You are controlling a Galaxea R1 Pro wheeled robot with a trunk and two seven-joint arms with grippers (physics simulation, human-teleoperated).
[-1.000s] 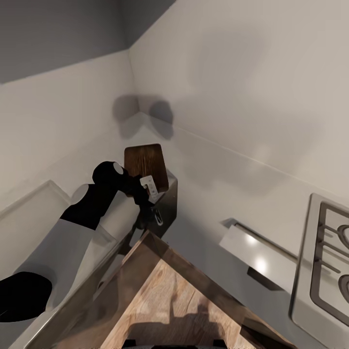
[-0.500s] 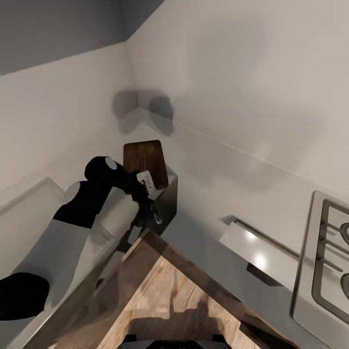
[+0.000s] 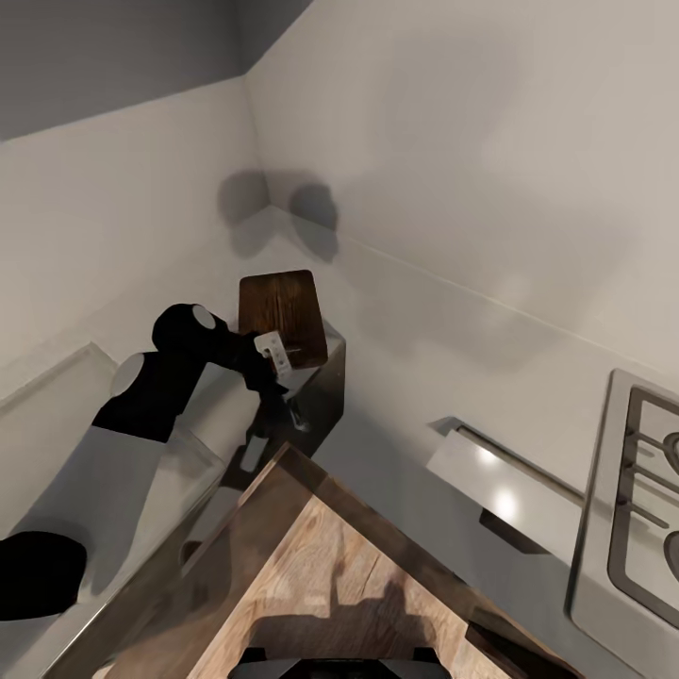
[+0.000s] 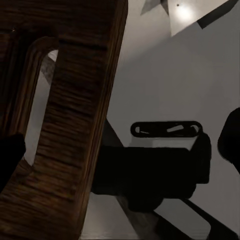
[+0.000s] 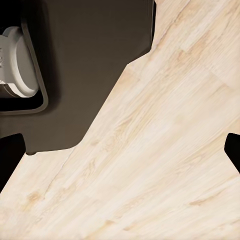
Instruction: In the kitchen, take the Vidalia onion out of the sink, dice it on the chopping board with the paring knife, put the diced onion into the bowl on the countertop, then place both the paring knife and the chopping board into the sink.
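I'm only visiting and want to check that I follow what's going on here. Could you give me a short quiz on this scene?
1. True or false: the left gripper holds the board up off the surface.
2. What lies at the right edge of the head view? A) a stove B) a fridge C) a window
3. Fill in: the board is made of dark ____ wood.

Key: 1 false; 2 A; 3 brown.
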